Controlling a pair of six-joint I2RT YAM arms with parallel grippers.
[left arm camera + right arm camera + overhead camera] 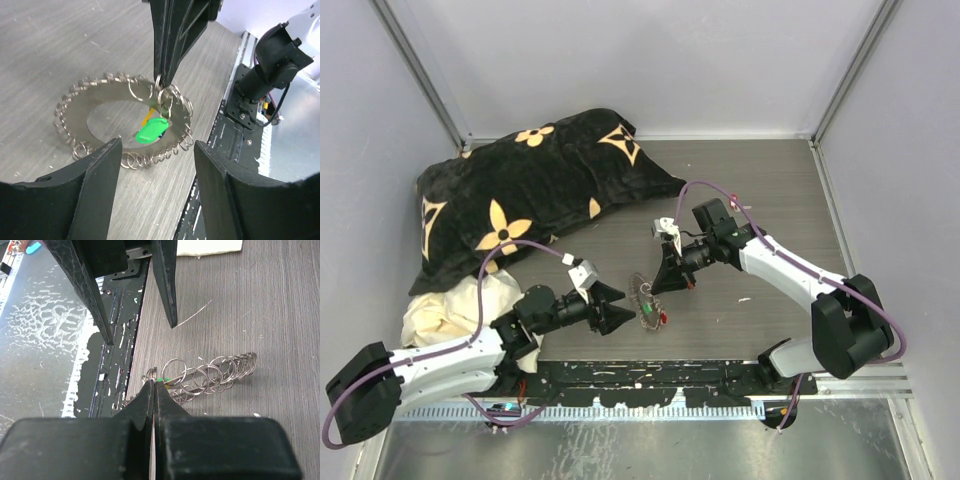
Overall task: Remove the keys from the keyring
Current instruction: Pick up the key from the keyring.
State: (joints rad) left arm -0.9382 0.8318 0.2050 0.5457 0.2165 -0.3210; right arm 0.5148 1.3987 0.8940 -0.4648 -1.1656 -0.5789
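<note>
**Left pincer (157, 147) spread wide, right pincer (162, 80) nipped on the keyring (67, 117): no key off yet**

Black fingers (95, 190) of the left pincer fill the bottom of the left wrist view. They stand well apart with nothing between them, just short of the ring's near edge. Beyond them the keyring hangs in the air above the grey bench (60, 40), a round loop of springy wire coils. The right pincer comes down from the top of that frame, jaws closed. Its tips meet the coil at the ring's right side, apparently pinching one loop of wire.

A green key (151, 130) hangs just under that pinch, inside the loop, with a sliver of yellow beside it. From overhead, the keys (657, 318) show as a small red-and-green cluster at the ring's lower right. They look attached to it, though the link itself is too small to read.

By my reading, the task is at its opening. The ring is held at one point, every visible key is on it, and none lies apart on the bench. All the removing is left to do.
</note>
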